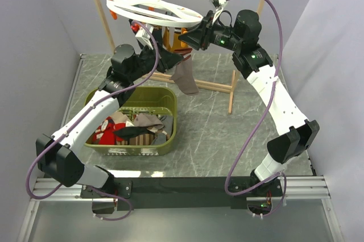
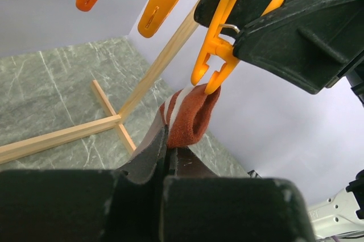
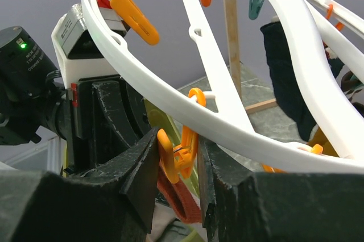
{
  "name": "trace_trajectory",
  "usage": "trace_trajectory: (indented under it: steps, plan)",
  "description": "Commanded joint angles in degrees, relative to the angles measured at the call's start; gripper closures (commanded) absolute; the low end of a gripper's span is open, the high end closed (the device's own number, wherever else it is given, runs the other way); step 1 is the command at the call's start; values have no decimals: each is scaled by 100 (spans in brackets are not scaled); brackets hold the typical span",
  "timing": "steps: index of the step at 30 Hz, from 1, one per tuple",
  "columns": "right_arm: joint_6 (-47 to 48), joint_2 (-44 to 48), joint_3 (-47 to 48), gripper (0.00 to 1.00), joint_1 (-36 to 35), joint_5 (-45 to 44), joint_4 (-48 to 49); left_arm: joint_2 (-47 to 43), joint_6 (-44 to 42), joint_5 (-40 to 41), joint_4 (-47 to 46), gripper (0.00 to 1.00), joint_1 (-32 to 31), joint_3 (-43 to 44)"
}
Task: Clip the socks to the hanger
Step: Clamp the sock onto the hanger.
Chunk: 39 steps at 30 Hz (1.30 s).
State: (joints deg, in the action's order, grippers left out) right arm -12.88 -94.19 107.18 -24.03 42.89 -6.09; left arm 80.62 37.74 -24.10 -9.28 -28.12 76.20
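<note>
grey marbled tabletop [image 1: 210,128] runs back to a wooden rack [image 1: 100,12] at its far edge, and the hanger [image 1: 118,4] hangs from the rack's bar. left gripper [image 2: 169,150] is clenched on the sock [image 2: 192,118] at its red and white cuff, lifting the cuff edge against the mouth of an orange clip [image 2: 219,54] under the hanger's near rim. the taupe foot dangles free above the far part of the tabletop. right gripper [image 3: 179,165] has its jaws pressed on either side of that clip, grasping it. how wide the mouth stands is hard to tell, and the cuff looks to touch the tips rather than sit between them. to do this well, i judge the right should squeeze the clip fully so the mouth gapes. the left should then push the cuff higher, past the tips, and only then should the right ease off. the left had better let go last, once the clip bites, else the sock may slip out. the hanger can swing, so slow moves suit.
</note>
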Motion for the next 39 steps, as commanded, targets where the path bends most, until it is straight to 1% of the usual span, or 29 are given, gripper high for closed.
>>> trace_trajectory:
  steps: [1,13,17,21,29,39]
  plan:
    - [128,331,-91,100,-58,87,-33,-231,199,115,-469,99,-18,202]
    - [172,393,-153,100,-58,44,-24,-319,410,265,-812,99,-18,26]
    - [155,402,-153,100,-58,-62,11,-266,384,212,-646,99,-18,0]
    - [137,367,-74,100,-49,-115,2,-240,463,361,-409,99,-18,-53]
    - [181,314,-21,100,-49,-97,-6,-310,937,634,30,99,-36,-167]
    - [339,226,49,100,-119,-176,-103,-319,1122,503,-56,99,-80,9]
